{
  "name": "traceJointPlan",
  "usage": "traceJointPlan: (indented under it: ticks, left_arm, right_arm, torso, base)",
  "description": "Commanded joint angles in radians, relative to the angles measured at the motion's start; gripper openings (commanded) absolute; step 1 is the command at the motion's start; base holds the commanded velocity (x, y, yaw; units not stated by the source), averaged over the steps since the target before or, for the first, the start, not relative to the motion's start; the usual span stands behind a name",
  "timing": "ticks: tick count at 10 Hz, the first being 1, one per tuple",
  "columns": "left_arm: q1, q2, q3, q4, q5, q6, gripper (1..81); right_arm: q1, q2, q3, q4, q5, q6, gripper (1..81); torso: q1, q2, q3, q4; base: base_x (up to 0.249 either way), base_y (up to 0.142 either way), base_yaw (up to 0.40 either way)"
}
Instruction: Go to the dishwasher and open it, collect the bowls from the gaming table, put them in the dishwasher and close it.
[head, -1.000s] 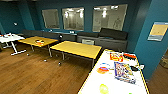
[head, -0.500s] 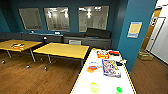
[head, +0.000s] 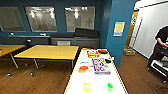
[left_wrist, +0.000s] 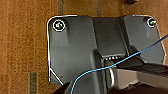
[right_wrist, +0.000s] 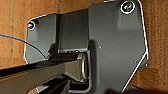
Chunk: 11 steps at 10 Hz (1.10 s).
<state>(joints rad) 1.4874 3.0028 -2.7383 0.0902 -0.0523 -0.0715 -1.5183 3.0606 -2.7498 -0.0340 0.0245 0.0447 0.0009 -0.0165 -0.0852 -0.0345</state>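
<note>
The gaming table (head: 75, 82), long and narrow with a white top and yellowish wood edge, runs from the lower middle of the head view away from me. On it lie an orange bowl (head: 83, 68) at mid-length, a red bowl (head: 102, 51) at the far end, and a green bowl (head: 109, 86) and a yellow-green bowl (head: 86, 87) near me. The dishwasher is out of view. Both wrist views look down past the robot's dark plate onto wood floor (left_wrist: 22, 50).
A colourful flat box (head: 100, 66) and an orange box (head: 92, 53) also lie on the white table. Yellow tables (head: 48, 52) stand to the left on wood floor. A blue wall corner (head: 120, 30) rises right of the table. A person (head: 161, 47) stands at far right.
The whole head picture has shifted: the camera has turned, so the white table now lies in the lower middle. The person has come into view.
</note>
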Motion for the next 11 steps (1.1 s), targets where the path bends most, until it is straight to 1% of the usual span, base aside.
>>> traceJointPlan:
  ticks: [1, 8, 11]
  left_arm:
    - [-0.034, -0.005, 0.0, 0.002, 0.057, 0.007, 81.1]
    - [-0.029, -0.004, 0.0, -0.007, 0.054, 0.006, 81.1]
    - [-0.028, -0.004, 0.0, -0.004, 0.054, 0.006, 81.1]
  right_arm:
    - [0.043, -0.001, 0.003, 0.003, -0.055, -0.005, 81.1]
    - [0.04, -0.001, 0.003, 0.003, -0.055, -0.003, 81.1]
    - [0.037, -0.001, 0.003, 0.006, -0.055, -0.003, 81.1]
  torso:
    - [0.0, 0.0, 0.0, 0.0]
    - [0.0, 0.0, 0.0, 0.0]
    - [-0.001, -0.002, 0.001, 0.0]
  base:
    - [0.0, 0.0, 0.0]
    - [0.0, 0.0, 0.0]
    - [0.115, 0.0, 0.0]
